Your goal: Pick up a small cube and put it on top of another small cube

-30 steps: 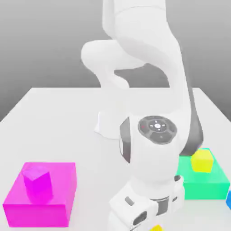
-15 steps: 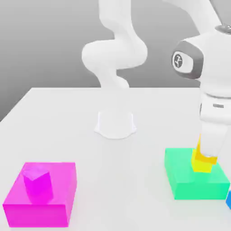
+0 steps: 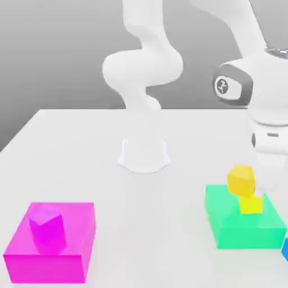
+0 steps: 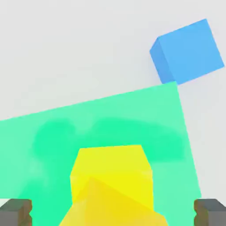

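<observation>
The small golden cube (image 3: pixel 241 179) sits skewed on top of the lemon-yellow cube (image 3: pixel 251 204), shifted a little toward the exterior view's left. Both stand on the big green block (image 3: pixel 228 216). My hand (image 3: pixel 271 169) hangs just to the exterior view's right of the stack. From the hand camera, the golden cube (image 4: pixel 95 212) overlaps the lemon-yellow cube (image 4: pixel 110 170) on the green block (image 4: pixel 88 123). My gripper (image 4: pixel 113 212) is open, its dark fingertips (image 4: pixel 15 211) wide apart on either side of the cubes and touching neither.
A big magenta block (image 3: pixel 67 239) carrying a small magenta faceted block (image 3: pixel 46 225) stands at the exterior view's front left. A small blue piece (image 3: pixel 285 247) (image 4: pixel 187 50) lies beside the green block. The arm's base (image 3: pixel 144 153) is at the table's middle.
The fingers that held the golden cube on the lemon-yellow cube have let go. The hand has moved back slightly, and the golden cube now rests skewed on the stack.
</observation>
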Robot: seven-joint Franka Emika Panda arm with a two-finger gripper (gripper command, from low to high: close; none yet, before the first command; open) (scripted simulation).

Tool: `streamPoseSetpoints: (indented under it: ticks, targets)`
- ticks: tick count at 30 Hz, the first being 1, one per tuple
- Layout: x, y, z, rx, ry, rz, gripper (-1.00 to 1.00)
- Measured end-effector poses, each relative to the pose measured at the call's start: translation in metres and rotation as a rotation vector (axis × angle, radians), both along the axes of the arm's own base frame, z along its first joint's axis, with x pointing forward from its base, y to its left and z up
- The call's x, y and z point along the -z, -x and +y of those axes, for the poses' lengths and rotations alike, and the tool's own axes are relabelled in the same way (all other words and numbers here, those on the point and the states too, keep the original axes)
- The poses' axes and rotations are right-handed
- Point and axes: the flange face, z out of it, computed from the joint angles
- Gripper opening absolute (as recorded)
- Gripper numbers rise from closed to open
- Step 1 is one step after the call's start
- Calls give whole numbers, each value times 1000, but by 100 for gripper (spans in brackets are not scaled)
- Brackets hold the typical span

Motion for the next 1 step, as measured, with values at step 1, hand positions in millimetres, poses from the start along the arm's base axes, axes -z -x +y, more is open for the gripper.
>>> streamPoseSetpoints:
  ticks: [1]
  targets:
    - [-13,0,0,0,0,0,100]
